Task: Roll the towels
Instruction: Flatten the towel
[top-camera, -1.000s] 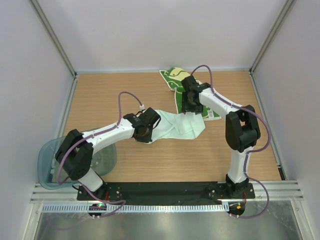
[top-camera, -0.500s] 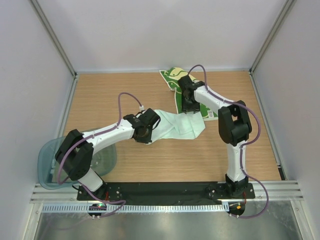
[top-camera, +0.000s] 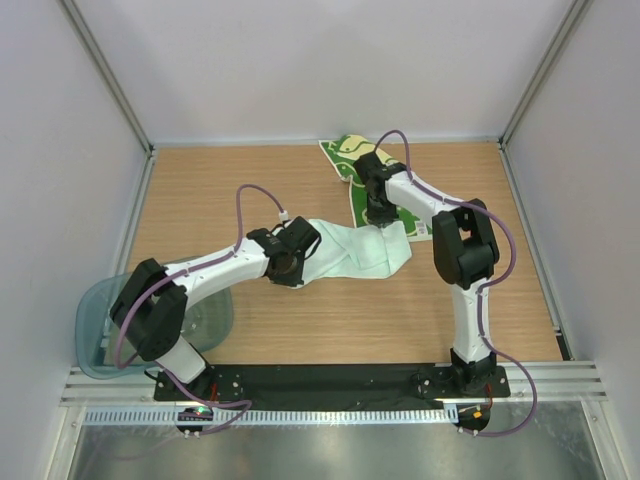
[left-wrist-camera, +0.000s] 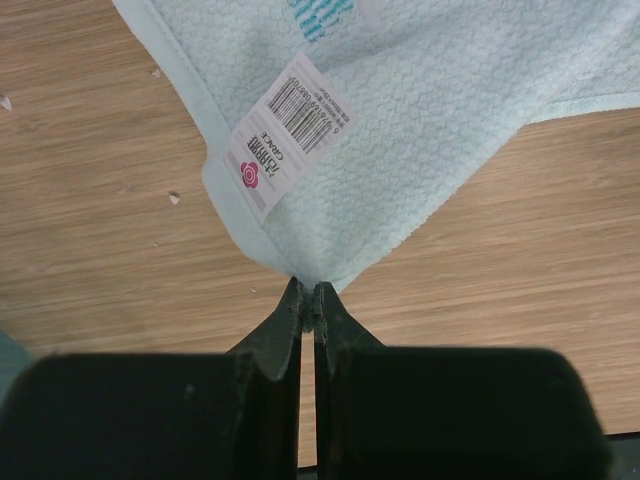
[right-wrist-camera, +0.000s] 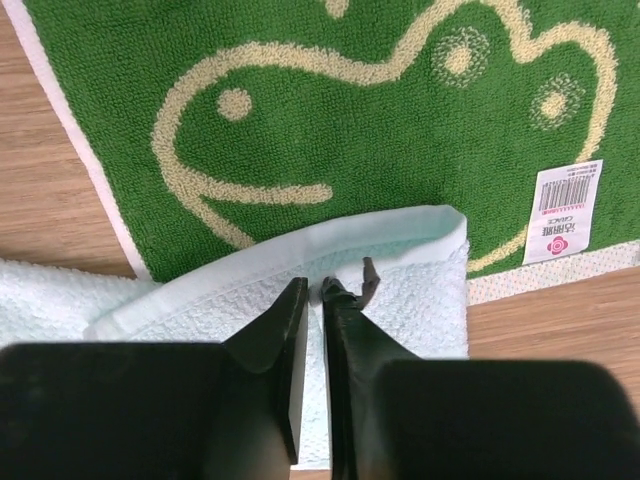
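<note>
**Limp cloth, best taken by the corners**

The left tool (left-wrist-camera: 308, 300) is clamped on a corner of the mint towel (left-wrist-camera: 400, 120), which spreads ahead of it on the counter (left-wrist-camera: 100, 250). The right tool (right-wrist-camera: 320, 295) stands nearly closed at the towel's hem, though whether it grips I cannot tell. The green towel (right-wrist-camera: 380, 120) lies just beyond. Both towels look light and floppy.

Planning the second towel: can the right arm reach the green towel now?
Probably yes. The green towel lies flat just beyond the right claw, with only the mint towel overlapping its near edge. But the claw looks shut on that mint towel, so it must let go first.
</note>
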